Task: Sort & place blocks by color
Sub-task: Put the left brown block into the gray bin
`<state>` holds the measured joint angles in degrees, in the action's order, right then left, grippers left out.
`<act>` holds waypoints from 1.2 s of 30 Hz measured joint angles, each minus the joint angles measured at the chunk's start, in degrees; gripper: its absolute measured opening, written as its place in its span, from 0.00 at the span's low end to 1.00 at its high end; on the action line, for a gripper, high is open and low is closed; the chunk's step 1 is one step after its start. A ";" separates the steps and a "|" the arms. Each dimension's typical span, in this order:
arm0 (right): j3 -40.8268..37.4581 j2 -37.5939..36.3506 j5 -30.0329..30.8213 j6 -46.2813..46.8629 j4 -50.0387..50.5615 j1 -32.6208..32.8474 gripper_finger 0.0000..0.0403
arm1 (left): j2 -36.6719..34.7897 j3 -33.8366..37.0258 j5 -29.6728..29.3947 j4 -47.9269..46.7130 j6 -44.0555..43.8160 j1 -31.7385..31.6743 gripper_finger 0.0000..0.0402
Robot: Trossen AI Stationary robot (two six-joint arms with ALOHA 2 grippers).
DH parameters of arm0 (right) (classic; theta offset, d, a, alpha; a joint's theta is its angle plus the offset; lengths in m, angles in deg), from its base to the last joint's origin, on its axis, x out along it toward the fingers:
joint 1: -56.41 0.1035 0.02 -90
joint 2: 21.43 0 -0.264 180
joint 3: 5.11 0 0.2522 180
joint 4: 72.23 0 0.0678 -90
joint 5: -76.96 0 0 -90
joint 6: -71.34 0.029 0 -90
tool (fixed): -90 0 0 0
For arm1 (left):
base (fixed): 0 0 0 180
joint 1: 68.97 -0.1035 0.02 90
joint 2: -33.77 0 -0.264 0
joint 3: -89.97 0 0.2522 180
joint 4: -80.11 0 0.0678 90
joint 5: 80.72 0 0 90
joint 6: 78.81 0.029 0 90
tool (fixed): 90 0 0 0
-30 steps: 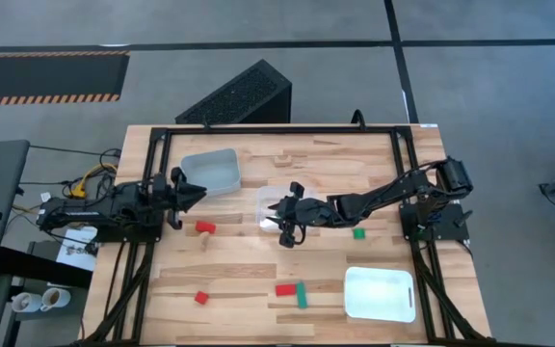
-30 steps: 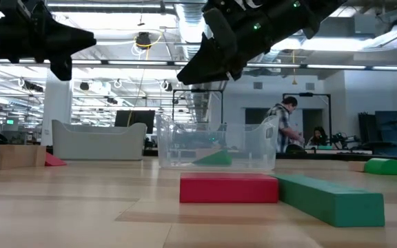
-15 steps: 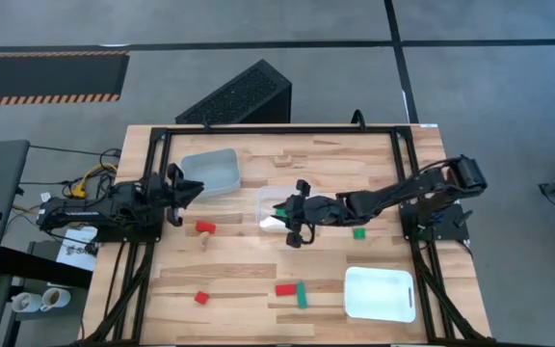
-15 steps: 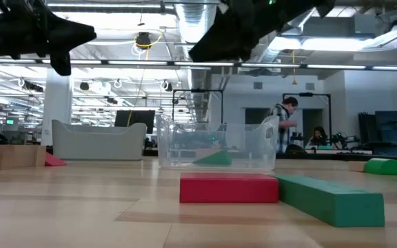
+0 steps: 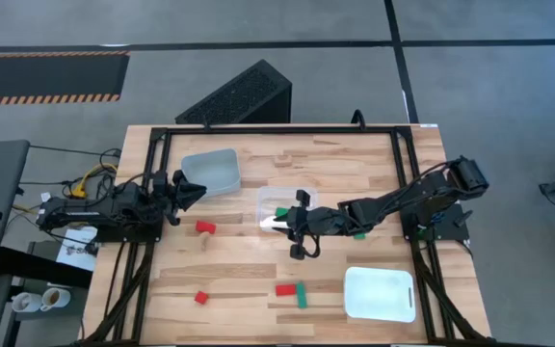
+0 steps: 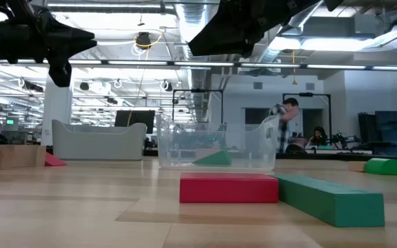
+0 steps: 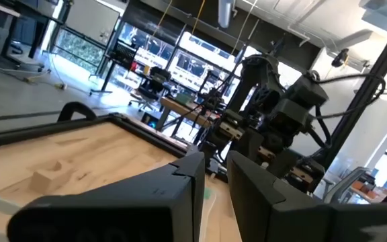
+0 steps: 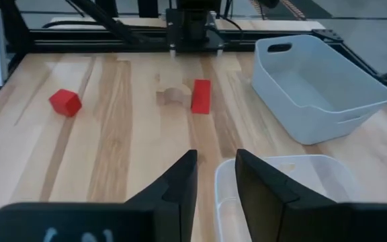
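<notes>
Nearest in the low view, a red bar (image 6: 229,188) and a green bar (image 6: 329,198) lay touching end to end on the wooden surface (image 6: 81,213); from above they sat side by side (image 5: 285,289) (image 5: 301,295) near the front edge, with a red cube (image 5: 200,297) well apart toward the left and the white tray (image 5: 381,294) just beyond them on the right.

Farther in, the right gripper (image 5: 301,229) hung above the surface at the front edge of the clear container (image 5: 279,206), its two fingers (image 8: 180,181) parted by a narrow gap and holding nothing. A green wedge (image 5: 282,211) lay inside the clear container, just beside those fingers but not between them. Another green block (image 5: 358,232) lay under the right arm, near its forearm.

To the left, a red block (image 5: 205,227) rested against a pale wooden piece (image 5: 203,240), near the left gripper (image 5: 197,190), which hovered at the corner of the grey bin (image 5: 210,172). Its fingers (image 7: 180,181) stood almost together with only a slim slit between them, empty. The red block lay in front of them, apart.

Farthest back, a pale wooden block (image 5: 282,159) sat alone near the rear edge of the surface.
</notes>
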<state>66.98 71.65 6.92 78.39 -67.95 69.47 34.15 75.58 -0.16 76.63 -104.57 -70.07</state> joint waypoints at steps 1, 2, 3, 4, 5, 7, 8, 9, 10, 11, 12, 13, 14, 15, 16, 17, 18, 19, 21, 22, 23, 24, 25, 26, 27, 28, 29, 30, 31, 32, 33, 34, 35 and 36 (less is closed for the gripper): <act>0.00 0.00 0.02 0.00 -0.29 -0.06 0.30 | 0.00 0.00 0.05 -0.06 0.33 0.02 0.13; 0.00 0.00 0.12 0.00 -0.39 -0.14 0.30 | 0.00 0.00 0.05 -0.08 0.50 0.11 0.13; 0.00 0.00 0.12 0.00 -0.22 -0.20 0.30 | 0.00 0.02 0.02 -0.15 0.51 0.42 0.13; 0.00 0.00 0.08 -0.01 0.04 -0.44 0.30 | 0.00 0.02 0.05 -0.41 0.50 0.92 0.13; 0.00 0.00 0.08 0.01 0.35 -0.56 0.30 | 0.08 0.02 0.05 -0.81 0.45 1.59 0.13; 0.00 0.00 0.01 0.00 0.82 -0.74 0.30 | 1.21 0.04 -0.08 -0.83 0.15 3.29 0.13; 0.00 0.00 0.04 0.00 0.94 -0.79 0.30 | 1.90 0.04 -0.44 -0.59 0.14 4.17 0.13; 0.00 0.00 0.04 -0.01 0.93 -0.84 0.30 | 2.69 0.04 -1.04 0.17 0.34 5.04 0.13; 0.00 0.00 0.08 -0.02 0.79 -0.88 0.30 | 3.58 0.04 -1.94 1.24 0.98 5.79 0.13; 0.00 0.00 0.10 -0.04 0.68 -0.90 0.30 | 4.53 0.06 -2.98 2.47 1.69 6.47 0.13; 0.00 0.00 0.10 -0.04 0.70 -0.88 0.30 | 5.55 0.07 -3.70 3.76 2.54 7.09 0.13; 0.00 0.00 0.08 -0.04 0.72 -0.89 0.30 | 6.68 0.07 -4.03 5.50 3.28 7.64 0.13; 0.00 0.00 0.08 -0.07 0.78 -0.96 0.30 | 7.88 0.08 -4.01 7.50 4.06 8.24 0.13; 0.00 0.00 0.02 -0.07 0.85 -1.07 0.30 | 9.22 -0.06 -3.77 9.46 4.84 8.82 0.13; 0.00 0.00 -0.02 -0.04 0.90 -1.14 0.30 | 10.66 -0.39 -3.56 10.20 5.68 9.42 0.13; 0.00 0.00 -0.01 -0.07 0.96 -1.17 0.30 | 12.23 -1.11 -3.44 10.08 6.39 10.08 0.13; 0.00 0.00 0.01 -0.09 0.96 -1.19 0.30 | 14.02 -2.11 -3.46 10.00 7.12 10.83 0.13; 0.00 0.00 0.06 -0.10 0.94 -1.21 0.30 | 15.73 -3.10 -3.58 10.03 7.90 11.48 0.13; 0.00 0.00 0.08 -0.22 1.02 -1.23 0.30 | 19.37 -5.08 -4.44 10.40 9.34 12.74 0.13; 0.00 0.00 0.08 -0.22 1.18 -1.21 0.30 | 21.25 -5.97 -4.75 10.39 9.70 13.25 0.13; 0.00 0.00 0.08 -0.22 1.30 -1.19 0.30 | 23.27 -6.84 -4.81 10.14 9.73 13.80 0.13; 0.00 0.00 0.07 -0.22 1.51 -1.16 0.30 | 25.41 -7.95 -4.78 9.38 9.54 14.29 0.13; 0.00 0.00 0.06 -0.22 1.80 -1.16 0.30 | 27.38 -9.17 -4.78 8.29 8.90 14.78 0.13; 0.00 0.00 0.04 -0.19 2.03 -1.16 0.30 | 29.22 -10.52 -4.88 6.77 8.22 15.16 0.13; 0.00 0.00 0.05 -0.20 2.08 -1.16 0.30 | 30.81 -11.94 -5.10 4.50 7.37 15.45 0.13; 0.00 0.00 0.06 -0.20 2.04 -1.16 0.30 | 32.26 -13.50 -5.73 1.85 6.49 15.61 0.13; 0.00 0.00 0.06 -0.17 2.04 -1.16 0.30 | 33.75 -15.20 -6.68 -0.87 5.42 15.78 0.13; 0.00 0.00 0.08 -0.11 2.16 -1.12 0.30 | 35.16 -16.93 -7.70 -3.71 4.46 15.95 0.13; 0.00 0.00 0.08 -0.05 2.31 -1.10 0.30 | 36.47 -18.63 -8.77 -6.99 3.52 16.09 0.13; 0.00 0.00 0.06 -0.03 2.39 -1.04 0.30 | 37.71 -20.18 -9.70 -10.11 2.50 16.23 0.13; 0.00 0.00 0.06 -0.01 2.43 -1.03 0.30 | 38.94 -21.65 -10.64 -12.94 1.73 16.39 0.13; 0.00 0.00 0.02 0.00 2.45 -1.02 0.30 | 40.32 -22.99 -11.62 -15.38 1.12 16.61 0.13; 0.00 0.00 0.01 0.00 2.45 -1.01 0.30 | 41.61 -23.99 -12.45 -16.79 1.05 16.82 0.13; 0.00 0.00 -0.01 0.00 2.44 -1.01 0.30 | 42.82 -24.72 -13.12 -17.90 1.09 16.98 0.13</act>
<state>66.98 71.65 6.91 78.39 -65.51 68.46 76.98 50.86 -13.28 58.73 -103.48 -53.09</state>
